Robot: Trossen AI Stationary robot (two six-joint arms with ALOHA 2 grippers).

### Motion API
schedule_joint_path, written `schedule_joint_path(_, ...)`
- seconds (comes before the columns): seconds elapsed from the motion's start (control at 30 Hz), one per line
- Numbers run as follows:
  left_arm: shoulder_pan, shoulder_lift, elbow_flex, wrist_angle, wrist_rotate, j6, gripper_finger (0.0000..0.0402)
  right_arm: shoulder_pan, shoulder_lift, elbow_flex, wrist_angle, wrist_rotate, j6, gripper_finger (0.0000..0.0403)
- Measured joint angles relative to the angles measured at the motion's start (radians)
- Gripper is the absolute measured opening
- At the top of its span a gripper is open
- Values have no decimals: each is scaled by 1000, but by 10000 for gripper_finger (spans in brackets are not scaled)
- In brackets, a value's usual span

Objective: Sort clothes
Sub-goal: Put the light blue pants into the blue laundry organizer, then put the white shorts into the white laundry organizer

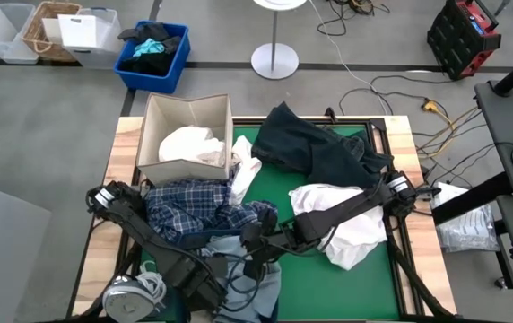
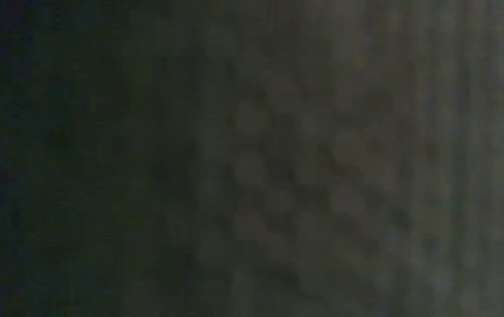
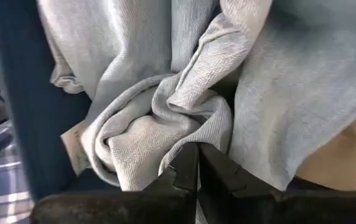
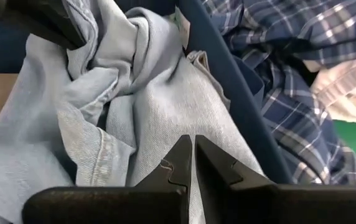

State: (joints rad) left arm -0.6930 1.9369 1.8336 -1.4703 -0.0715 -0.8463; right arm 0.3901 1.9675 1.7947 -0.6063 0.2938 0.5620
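Denim (image 1: 239, 256), pale blue, bunched at the counter's (image 1: 400, 144) six o'clock edge, pinched from one side only. Left gripper (image 3: 196, 163) clenched on a twisted fold of the denim; right gripper (image 4: 193, 155) shut and empty above a flatter stretch of the same cloth, just beside the other. Plaid shirt (image 1: 198, 215) heaped at nine o'clock, parted from the denim by the dark blue bin wall. Dark navy piece (image 1: 310, 148) spread toward twelve and one o'clock. White shirt (image 1: 351, 224) crumpled at four o'clock under the right arm. Another white shirt (image 1: 189, 144) already dropped into the cardboard box (image 1: 162, 112) at eleven o'clock. Low view blocked by something dark, nothing to read there.

Risk judged from here: only the left jaws gripping the garment, so any hard pull likely to stretch the denim taut or tear it out of that grip. Plaid shirt close by outside the bin, liable to be dragged along and end in the wrong pile. Arms crossing low over the heap, apt to snag loose cloth.
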Motion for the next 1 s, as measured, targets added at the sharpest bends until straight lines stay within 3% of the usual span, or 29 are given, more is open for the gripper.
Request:
schedule_joint_path(0.43,-2,-2,175,-67,-22,21,0,0,0,197,-127,22,-66,12)
schedule_joint_path(0.77,-18,-14,383,-101,-79,142,0,0,-3,458,-610,28,-91,12)
schedule_joint_path(1.0,-5,-15,474,-102,-239,237,0,0,-12,527,-894,120,-36,12)
